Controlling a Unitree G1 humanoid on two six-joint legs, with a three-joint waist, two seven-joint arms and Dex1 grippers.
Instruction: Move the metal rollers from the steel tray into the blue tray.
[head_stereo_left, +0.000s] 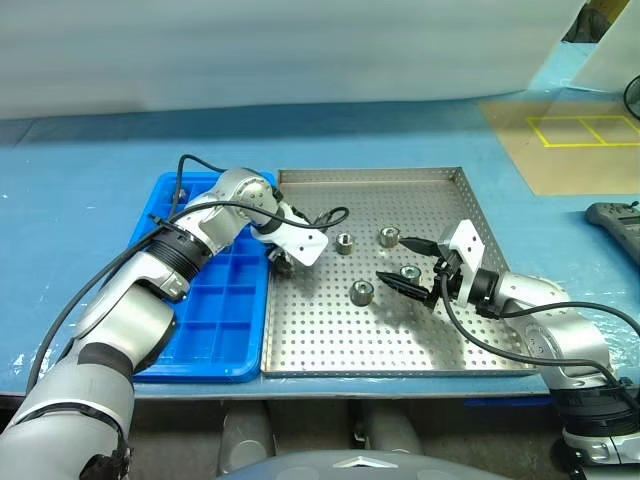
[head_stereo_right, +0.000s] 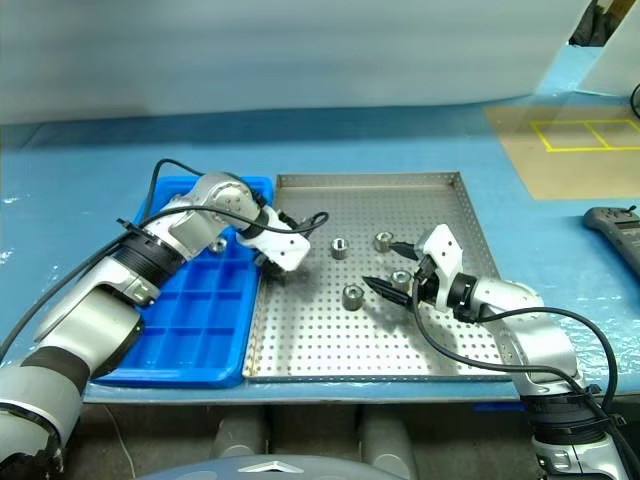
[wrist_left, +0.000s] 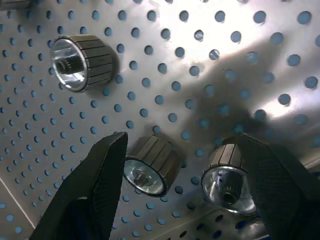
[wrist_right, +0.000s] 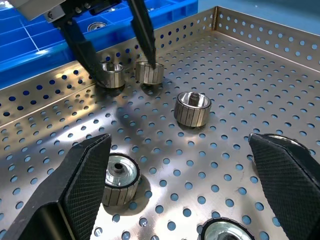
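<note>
The steel tray (head_stereo_left: 440, 345) lies in the middle, with the blue tray (head_stereo_left: 215, 345) against its left side. Metal rollers stand on the perforated floor: three loose ones (head_stereo_left: 344, 242) (head_stereo_left: 388, 237) (head_stereo_left: 362, 292) and one (head_stereo_left: 409, 272) between the fingers of my right gripper (head_stereo_left: 393, 258), which is open and low over the tray. My left gripper (wrist_left: 182, 140) is open, pointing down at the tray's left rim. One roller (wrist_left: 150, 165) sits between its fingers and another (wrist_left: 227, 175) is against one fingertip. A roller (head_stereo_right: 217, 243) lies in a blue compartment.
A black handheld device (head_stereo_left: 615, 215) lies at the right on the blue table cover. A brown mat with yellow tape (head_stereo_left: 585, 130) is at the far right. The steel tray's low rim (wrist_right: 260, 35) borders the work area.
</note>
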